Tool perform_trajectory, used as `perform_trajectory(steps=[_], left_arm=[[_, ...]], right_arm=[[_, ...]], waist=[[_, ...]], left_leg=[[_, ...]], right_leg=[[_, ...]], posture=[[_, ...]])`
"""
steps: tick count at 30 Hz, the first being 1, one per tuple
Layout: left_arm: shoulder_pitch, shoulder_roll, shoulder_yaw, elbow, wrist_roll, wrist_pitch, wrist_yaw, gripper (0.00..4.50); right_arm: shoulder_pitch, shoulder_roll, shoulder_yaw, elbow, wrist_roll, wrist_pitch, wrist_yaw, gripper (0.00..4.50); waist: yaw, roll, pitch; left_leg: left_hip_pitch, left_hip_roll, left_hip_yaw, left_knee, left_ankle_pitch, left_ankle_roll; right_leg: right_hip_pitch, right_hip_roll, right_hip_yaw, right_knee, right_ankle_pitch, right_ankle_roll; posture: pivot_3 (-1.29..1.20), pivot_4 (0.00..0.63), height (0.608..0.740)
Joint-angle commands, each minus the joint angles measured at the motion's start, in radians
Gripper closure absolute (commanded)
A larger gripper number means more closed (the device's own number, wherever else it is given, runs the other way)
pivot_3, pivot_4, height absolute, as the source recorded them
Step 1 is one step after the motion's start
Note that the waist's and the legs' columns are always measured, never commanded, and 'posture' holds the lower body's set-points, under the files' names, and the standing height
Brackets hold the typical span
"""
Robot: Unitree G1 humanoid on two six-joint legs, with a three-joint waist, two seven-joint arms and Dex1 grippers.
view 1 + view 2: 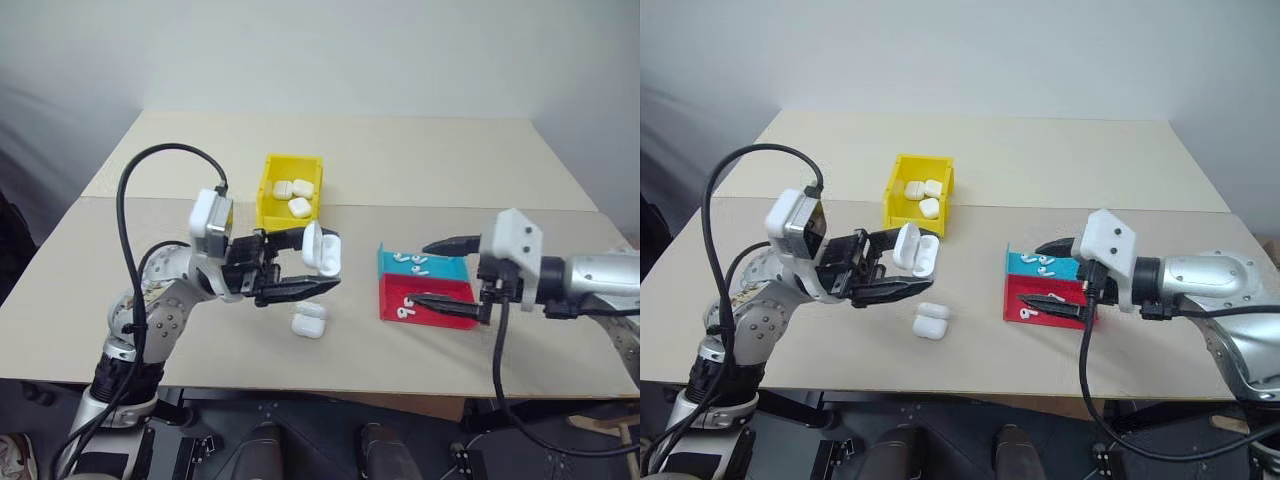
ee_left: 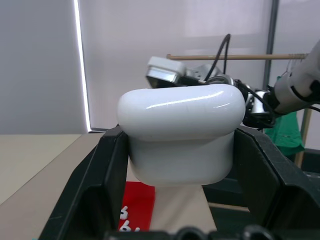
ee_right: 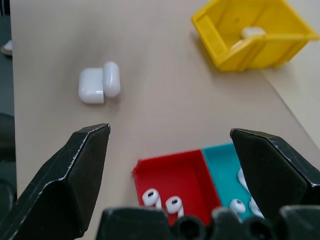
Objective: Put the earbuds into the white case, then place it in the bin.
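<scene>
Left gripper (image 1: pixel 318 268): its black fingers are clamping a small glossy white rounded case (image 1: pixel 322 250) with its flip lid hinged open, holding it in the air above the table, between the bin and the tray.
Right gripper (image 1: pixel 432 272): its two black fingers are standing spread wide with nothing between them, hovering over the tray's near edge.
Table (image 1: pixel 420 160): a flat, matte beige top is offering bare room behind the bin and to the far right.
Bin (image 1: pixel 270 190): the bright yellow rectangular plastic bin with upright walls is holding three closed white cases (image 1: pixel 292 192).
Tray (image 1: pixel 450 316): the flat red and teal tray is carrying tiny glossy white earbuds (image 1: pixel 413 262) in both halves.
Spare case (image 1: pixel 309 319): another glossy white case is lying open on the table below the held one, well apart from the tray.
</scene>
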Motion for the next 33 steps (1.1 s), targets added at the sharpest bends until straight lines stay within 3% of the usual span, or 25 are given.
perform_trajectory(steps=[1, 4, 8, 18, 33], left_arm=[[-0.025, -0.012, 0.016, 0.001, 0.022, -0.029, -0.037, 1.69], [-0.018, -0.023, 0.017, -0.003, 0.035, -0.032, -0.049, 1.69], [-0.005, -0.037, 0.014, -0.014, 0.052, -0.042, -0.055, 1.69], [0.012, -0.055, 0.021, -0.042, 0.067, -0.041, -0.044, 1.69], [0.020, -0.064, 0.030, -0.075, 0.070, -0.028, 0.018, 1.69]], right_arm=[[-0.082, -0.058, 0.060, 0.008, -0.025, 0.069, 0.047, 0.00], [-0.151, -0.091, 0.147, 0.030, -0.073, 0.103, 0.085, 0.58], [-0.228, -0.093, 0.255, 0.089, -0.159, 0.098, 0.138, 1.87], [-0.388, 0.004, 0.528, 0.215, -0.421, 0.055, 0.227, 1.87], [-0.422, 0.128, 0.603, 0.330, -0.582, -0.058, 0.305, 1.87]], waist=[[-0.003, 0.000, 0.000], [-0.005, 0.000, 0.000], [-0.009, 0.000, 0.000], [-0.018, 0.000, 0.000], [-0.017, 0.000, 0.000]], left_leg=[[0.000, 0.000, 0.000, 0.000, 0.000, 0.000], [0.000, 0.000, 0.000, 0.000, 0.000, 0.000], [0.000, 0.000, 0.000, 0.000, 0.000, 0.000], [0.000, 0.000, 0.000, 0.000, 0.000, 0.000], [0.000, 0.000, 0.000, 0.000, 0.000, 0.000]], right_leg=[[0.000, 0.000, 0.000, 0.000, 0.000, 0.000], [0.000, 0.000, 0.000, 0.000, -0.001, 0.000], [-0.001, 0.000, 0.000, 0.000, -0.001, 0.000], [-0.001, 0.000, 0.000, 0.000, 0.000, 0.001], [-0.001, 0.000, 0.000, 0.001, 0.000, 0.001]], posture=[[0.00, 0.150, 0.740], [0.00, 0.150, 0.740], [0.00, 0.150, 0.740], [0.00, 0.150, 0.740], [0.00, 0.150, 0.740]])
